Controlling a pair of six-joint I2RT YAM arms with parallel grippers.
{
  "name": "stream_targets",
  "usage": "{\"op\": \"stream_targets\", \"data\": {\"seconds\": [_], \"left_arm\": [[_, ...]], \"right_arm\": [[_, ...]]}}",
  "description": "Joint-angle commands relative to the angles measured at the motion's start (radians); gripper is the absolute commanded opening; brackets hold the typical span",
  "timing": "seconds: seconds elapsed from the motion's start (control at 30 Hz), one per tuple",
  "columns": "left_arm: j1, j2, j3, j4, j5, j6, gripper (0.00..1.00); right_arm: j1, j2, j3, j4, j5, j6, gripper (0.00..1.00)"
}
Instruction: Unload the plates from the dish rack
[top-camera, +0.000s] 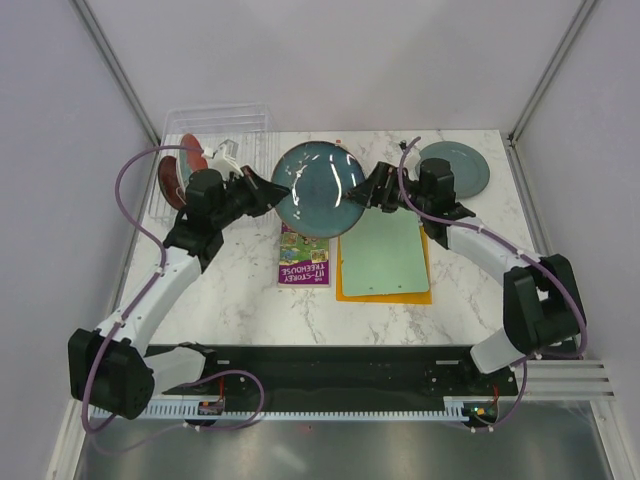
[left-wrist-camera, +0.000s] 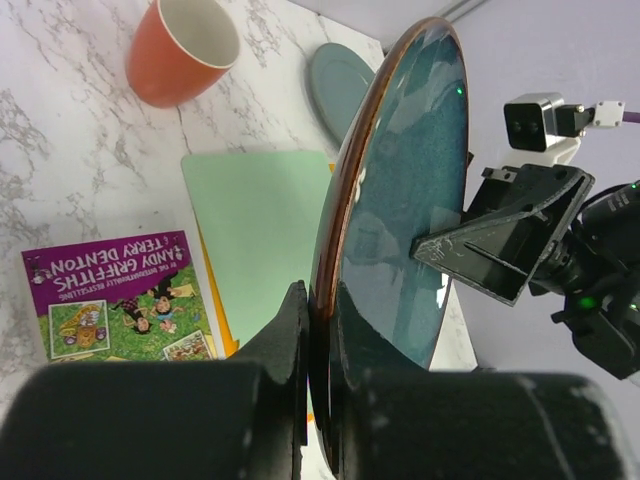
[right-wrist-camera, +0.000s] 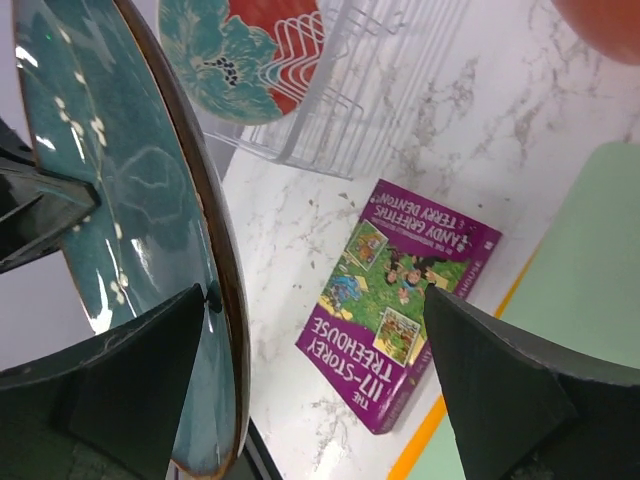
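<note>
A white marble-patterned tabletop fills the middle of the overhead view, closed in by plain pale lilac walls with slim metal posts slanting down from the upper corners. A black base strip runs along the lower edge. Above centre, a dark teal plate with a brown rim is held roughly level in the air. The left gripper is clamped tight on the plate's rim. The right gripper is spread as wide as it goes, with the opposite rim lying just inside one finger; contact there cannot be made out. The clear dish rack sits at the upper left corner of the table, with a red plate upright in it. The right wrist view shows a red-and-teal flowered plate among the rack's dividers. A grey-green plate lies flat at the upper right. Below the held plate, a purple book lies just left of a green board, which rests on an orange sheet. An orange cup stands near the upper left of the left wrist view.
</note>
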Motion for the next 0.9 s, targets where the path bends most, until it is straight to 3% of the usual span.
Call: {"op": "stream_targets", "data": {"seconds": [0.0,0.03,0.1,0.13,0.17,0.3,0.33,0.37,0.43,0.47,0.57,0.7,0.87], "left_arm": [[-0.003,-0.039,-0.008,0.29,0.102,-0.162,0.02],[-0.004,-0.039,-0.022,0.293,0.102,-0.165,0.02],[-0.005,-0.039,-0.031,0.297,0.104,-0.166,0.02],[-0.006,-0.041,-0.039,0.297,0.102,-0.166,0.02],[-0.006,-0.041,-0.043,0.297,0.1,-0.166,0.02],[-0.006,-0.032,-0.05,0.267,0.084,-0.148,0.06],[-0.006,-0.03,-0.039,0.221,0.071,-0.136,0.19],[-0.006,-0.027,-0.031,0.19,0.064,-0.12,0.48],[-0.006,-0.027,0.005,0.114,0.009,-0.042,0.62],[-0.006,-0.03,0.021,0.018,-0.023,-0.009,0.79],[-0.005,-0.053,0.067,-0.145,-0.229,0.137,0.89],[-0.005,-0.116,0.073,-0.212,-0.512,0.315,0.92],[-0.006,-0.186,0.049,-0.21,-0.685,0.464,0.93]], "right_arm": [[0.021,0.032,0.021,0.165,-0.063,0.064,0.91],[0.022,0.045,0.026,0.176,-0.069,0.067,0.81],[0.022,0.057,0.032,0.197,-0.083,0.079,0.28],[0.024,0.062,0.035,0.2,-0.086,0.084,0.07],[0.022,0.062,0.034,0.217,-0.089,0.087,0.0],[0.016,0.034,0.029,0.19,-0.071,0.062,0.0],[0.012,-0.004,0.032,0.161,-0.008,0.017,0.0],[0.004,-0.023,0.037,0.092,0.017,-0.008,0.0],[-0.036,-0.07,0.08,-0.002,0.104,-0.083,0.0],[-0.056,-0.084,0.09,-0.058,0.126,-0.099,0.0],[-0.203,-0.116,0.138,-0.12,0.149,-0.102,0.0],[-0.405,-0.081,0.231,-0.189,0.143,-0.134,0.0],[-0.507,0.064,0.373,-0.252,0.163,-0.163,0.0]]}}
